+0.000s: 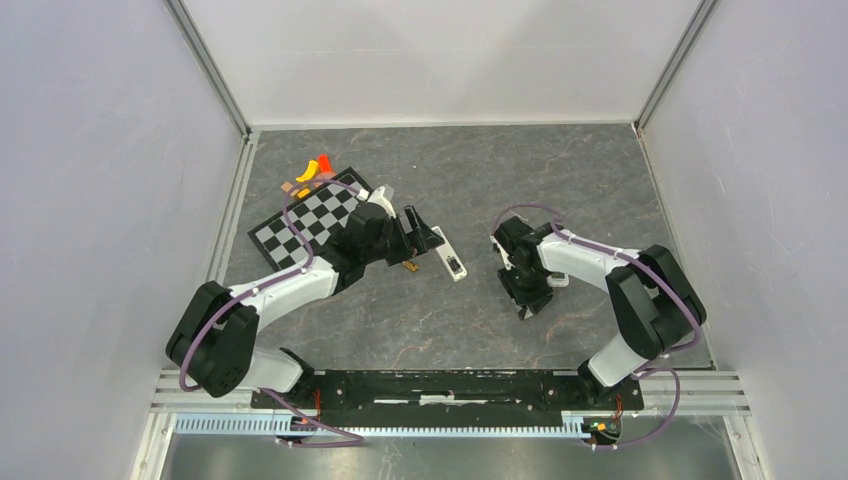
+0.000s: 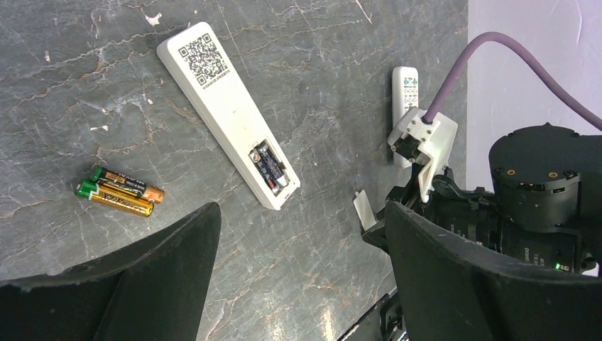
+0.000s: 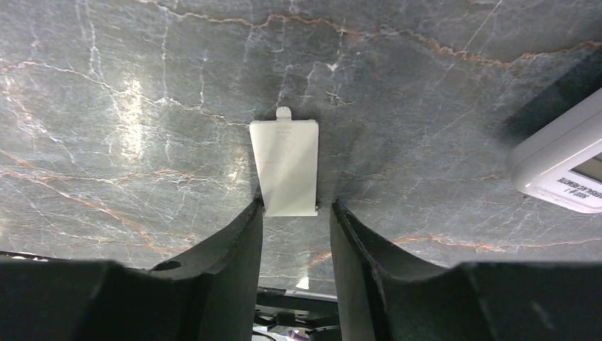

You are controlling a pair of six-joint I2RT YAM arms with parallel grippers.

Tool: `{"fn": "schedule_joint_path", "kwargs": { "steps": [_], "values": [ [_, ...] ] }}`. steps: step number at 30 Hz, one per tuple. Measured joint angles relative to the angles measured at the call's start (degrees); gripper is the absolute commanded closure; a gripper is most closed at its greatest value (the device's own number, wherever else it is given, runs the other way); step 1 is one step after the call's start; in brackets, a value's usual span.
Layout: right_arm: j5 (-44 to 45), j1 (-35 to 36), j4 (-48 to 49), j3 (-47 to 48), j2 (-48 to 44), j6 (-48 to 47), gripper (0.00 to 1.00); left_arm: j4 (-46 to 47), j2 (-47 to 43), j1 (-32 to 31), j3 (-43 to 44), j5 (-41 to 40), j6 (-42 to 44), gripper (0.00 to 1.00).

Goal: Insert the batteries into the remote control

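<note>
The remote control (image 2: 226, 106) lies face down on the marble table, QR label up. Its battery bay (image 2: 270, 168) is open, with dark batteries in it. It also shows in the top view (image 1: 450, 262). Two batteries (image 2: 117, 193), dark with gold bands, lie side by side left of it, small in the top view (image 1: 410, 266). My left gripper (image 2: 302, 213) is open and empty, above bare table near the remote's open end. My right gripper (image 3: 296, 209) is closing on the near end of the white battery cover (image 3: 284, 163), seen from the left wrist too (image 2: 363, 210).
A second white handset with a display and buttons (image 2: 406, 89) lies beyond my right gripper, its corner showing in the right wrist view (image 3: 564, 167). A checkerboard (image 1: 310, 225) with orange and red pieces (image 1: 315, 170) sits at the back left. Walls enclose the table.
</note>
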Motion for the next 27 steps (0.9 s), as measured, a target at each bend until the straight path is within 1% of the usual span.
{"fn": "schedule_joint_path", "kwargs": {
  "steps": [5, 10, 18, 27],
  "values": [
    [-0.5, -0.2, 0.3, -0.5, -0.4, -0.3, 0.65, 0.0, 0.0, 0.0, 0.0, 0.0, 0.0, 0.09],
    [-0.5, -0.2, 0.5, -0.9, -0.7, -0.6, 0.7, 0.0, 0.0, 0.0, 0.0, 0.3, 0.0, 0.09],
    [-1.2, -0.2, 1.2, -1.6, -1.8, -0.5, 0.72, 1.2, 0.5, 0.0, 0.0, 4.8, 0.0, 0.1],
    [-3.8, -0.2, 4.2, -2.1, -4.5, -0.3, 0.71, 4.1, 4.4, -0.2, -0.3, 10.5, -1.2, 0.11]
  ]
}}
